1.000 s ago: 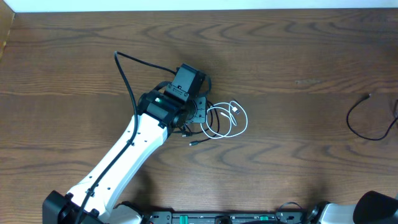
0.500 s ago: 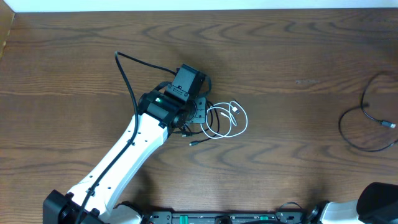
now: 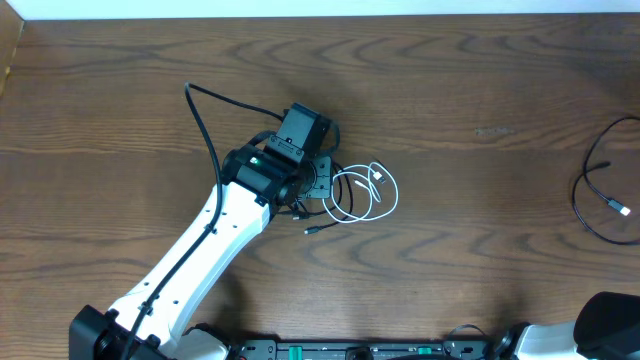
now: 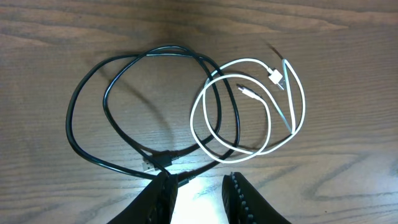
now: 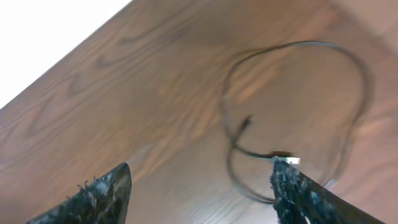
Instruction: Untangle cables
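Note:
In the left wrist view a black cable lies in loose loops on the wooden table, and a white cable coils over its right side. My left gripper is well above them with a gap between its fingers. One black strand crosses just past the tips and appears next to the left finger in that view, unclamped. From overhead the same gripper sits beside the white cable. A second black cable lies apart at the table's right edge. My right gripper hangs wide open above that cable, holding nothing.
The left arm's thicker black wire arcs over the table behind its wrist. Only the right arm's body shows overhead, at the bottom right corner. The table's far edge meets a white strip along the top.
My right gripper has opened. The black cable at the right has changed shape and settled closer to the table's right edge. The left arm and the pile under it have not moved.

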